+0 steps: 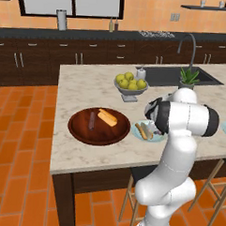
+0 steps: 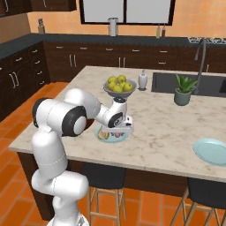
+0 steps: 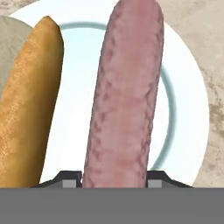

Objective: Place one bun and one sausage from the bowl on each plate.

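The wide wooden bowl sits on the island's left part and holds a dark sausage and a golden bun. Right of it lies a pale blue plate, also seen as the plate and the plate. My gripper hangs low over this plate. In the hand view the gripper is shut on a pink sausage, whose sides meet both fingertips. A bun lies on the plate beside the sausage. A second, bare plate rests at the island's right edge.
A grey footed bowl of yellow-green fruit stands behind the plate, with a soap dispenser, a sink and a potted plant further back. Stools stand under the island's near edge.
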